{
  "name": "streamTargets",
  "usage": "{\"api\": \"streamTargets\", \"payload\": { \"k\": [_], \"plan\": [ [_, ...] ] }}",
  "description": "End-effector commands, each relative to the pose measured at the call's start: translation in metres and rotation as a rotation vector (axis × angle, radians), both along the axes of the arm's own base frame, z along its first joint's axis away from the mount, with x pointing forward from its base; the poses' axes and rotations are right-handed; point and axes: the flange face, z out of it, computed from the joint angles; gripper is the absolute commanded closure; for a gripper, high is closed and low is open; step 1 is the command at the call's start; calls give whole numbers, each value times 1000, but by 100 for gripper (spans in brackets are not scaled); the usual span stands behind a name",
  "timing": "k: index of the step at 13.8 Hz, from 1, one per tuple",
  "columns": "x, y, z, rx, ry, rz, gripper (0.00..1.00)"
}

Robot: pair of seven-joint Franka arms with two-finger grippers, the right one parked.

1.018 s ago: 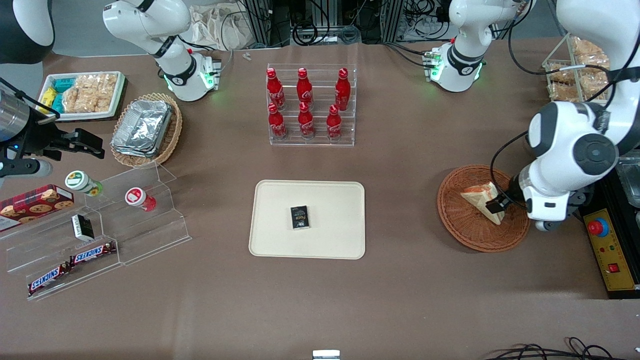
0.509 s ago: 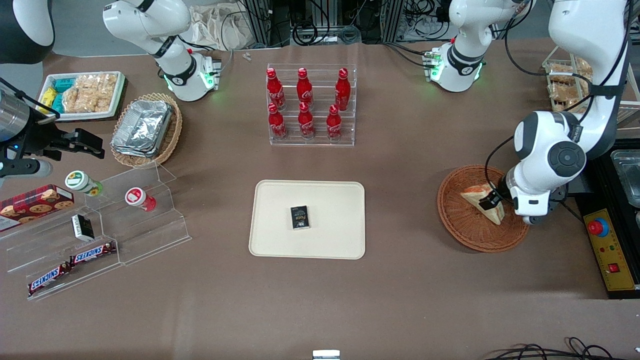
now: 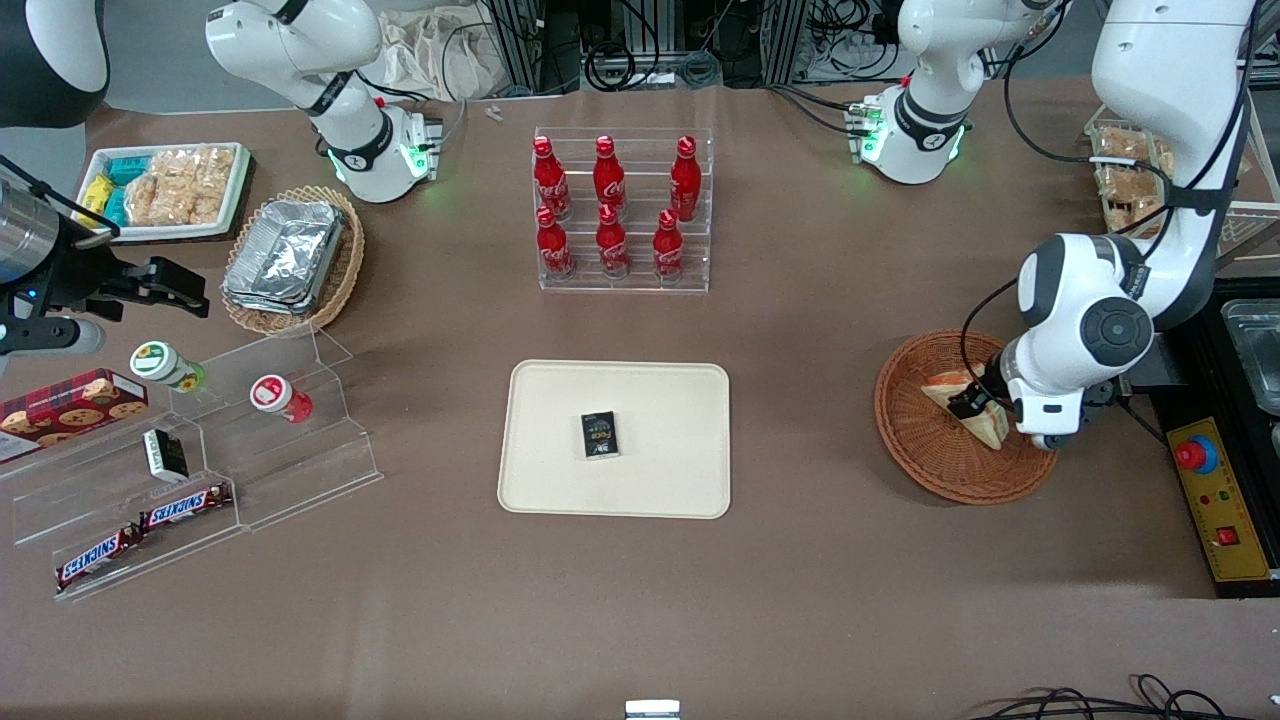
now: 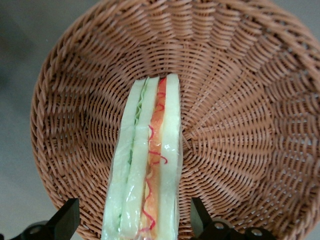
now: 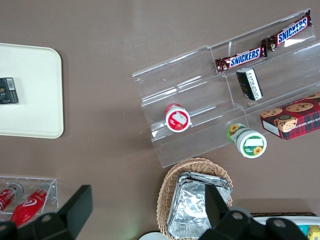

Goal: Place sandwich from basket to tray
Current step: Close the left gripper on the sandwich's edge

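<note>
Brown table (image 3: 800,600). On it we've got the cream tray (image 3: 660,480) mid-table, the reddish wicker basket (image 3: 920,450) toward the working arm's end with the gripper (image 3: 972,403) over it, a clear rack of red bottles (image 3: 620,210) farther from the front camera, and a clear stepped stand (image 3: 300,470), tan basket of foil trays (image 3: 290,258) and white snack tray (image 3: 165,188) toward the parked arm's end.

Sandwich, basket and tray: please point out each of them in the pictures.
sandwich (image 4: 150,165), left wrist view, on its red filling edge
basket (image 3: 915,440), front view, on bare woven floor
tray (image 3: 660,400), front view, on bare cream surface
</note>
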Motion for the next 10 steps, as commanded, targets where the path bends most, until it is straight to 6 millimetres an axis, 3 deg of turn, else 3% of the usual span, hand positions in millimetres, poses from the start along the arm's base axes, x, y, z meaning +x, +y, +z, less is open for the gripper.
{"api": "streamTargets", "payload": {
  "k": [1,3,5,7,8,10],
  "plan": [
    [0,-1,-7,17,-15,22,1],
    [2,-2,-11,16,-13,34,21],
    [2,-2,-12,27,-14,36,48],
    [2,-2,-11,45,-19,11,87],
    [3,-3,-9,51,-21,2,100],
    [15,-5,8,56,-45,-1,100]
  ]
}}
